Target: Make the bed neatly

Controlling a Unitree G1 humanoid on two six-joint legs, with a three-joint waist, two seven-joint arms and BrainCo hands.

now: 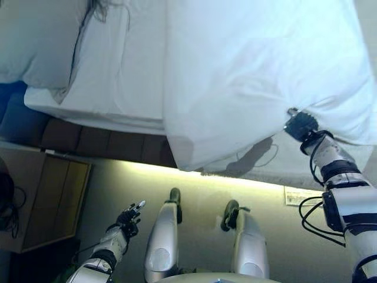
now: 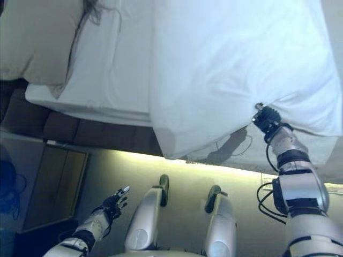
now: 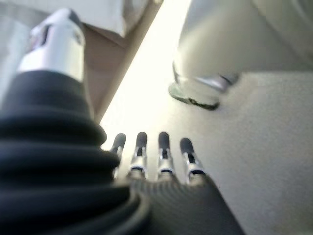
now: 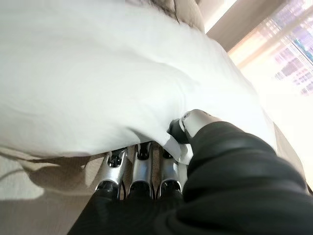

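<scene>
A white duvet (image 1: 253, 71) covers the right part of the bed, and its near corner hangs over the bed's edge. To its left lies the bare white sheet (image 1: 118, 76), with a pillow (image 1: 41, 41) at the far left. My right hand (image 1: 300, 125) grips the duvet's near edge. In the right wrist view its fingers (image 4: 142, 166) go under the cloth and its thumb (image 4: 195, 122) presses on top. My left hand (image 1: 129, 218) hangs low beside the bed with its fingers (image 3: 161, 152) straight, holding nothing.
A wooden bedside cabinet (image 1: 47, 194) stands at the left near my left hand. The bed's dark base (image 1: 100, 141) runs under the mattress, with a lit strip of floor below it. A white sheet of paper (image 1: 300, 196) lies on the floor at the right.
</scene>
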